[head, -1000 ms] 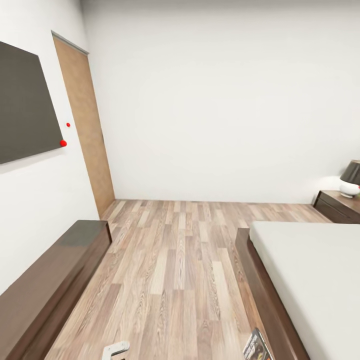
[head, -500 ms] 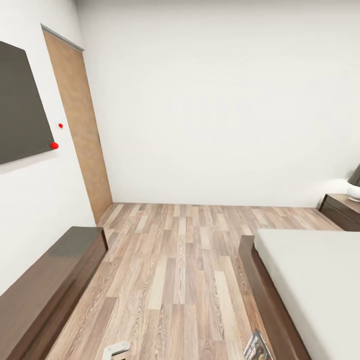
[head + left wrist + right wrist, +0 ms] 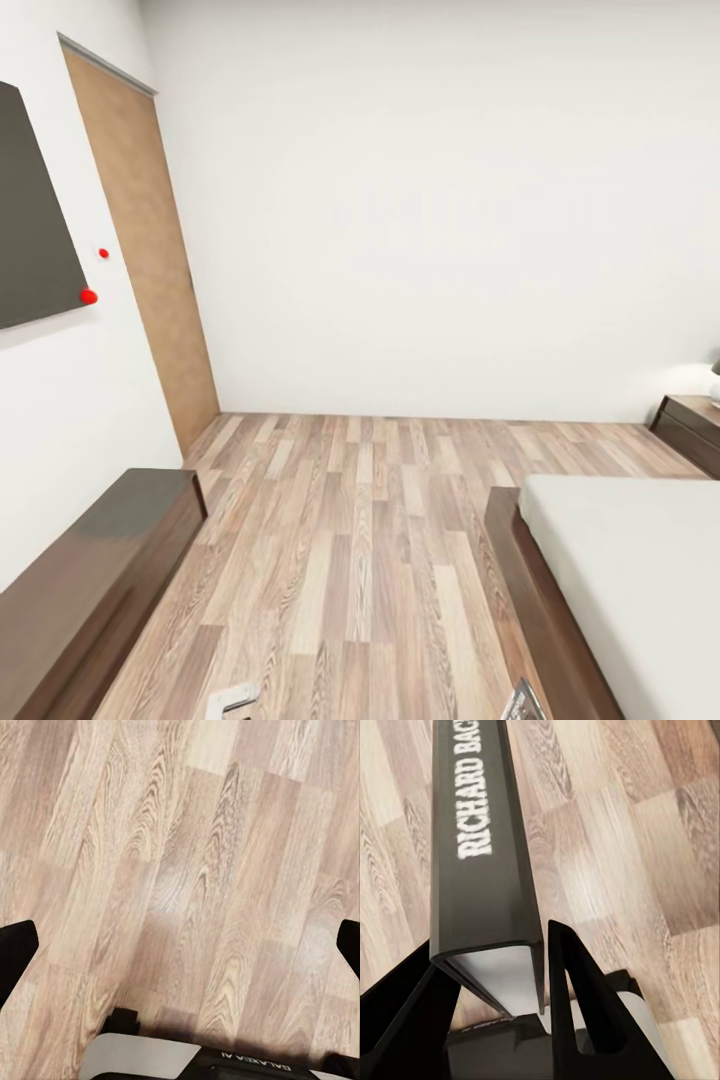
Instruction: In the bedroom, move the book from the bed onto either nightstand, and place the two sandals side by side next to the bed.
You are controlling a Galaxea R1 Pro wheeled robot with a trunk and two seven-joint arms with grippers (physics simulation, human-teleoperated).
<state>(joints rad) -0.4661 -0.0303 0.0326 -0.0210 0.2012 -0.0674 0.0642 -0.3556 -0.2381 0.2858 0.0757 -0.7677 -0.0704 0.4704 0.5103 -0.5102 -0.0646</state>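
Observation:
The book [image 3: 484,847] stands on edge between the fingers of my right gripper [image 3: 493,945], which is shut on it; its dark spine shows white lettering. A corner of the book [image 3: 525,703] pokes up at the bottom of the head view, over the floor beside the bed [image 3: 630,570]. The bed has a dark wood frame and a pale mattress. A nightstand [image 3: 692,430] sits in the far right corner. My left gripper [image 3: 180,945] hangs open over bare floor planks, its black fingertips [image 3: 15,949] wide apart. The sandals are out of view.
A long low dark cabinet [image 3: 90,570] runs along the left wall under a dark wall panel [image 3: 30,220]. A brown door [image 3: 140,250] stands behind it. Wood-plank floor [image 3: 360,540] stretches between cabinet and bed up to the white far wall.
The head camera has moved: the door and wall panel slid left, the nightstand slid right, and its lamp has almost left the picture. The book stays in my right gripper, lower in the view.

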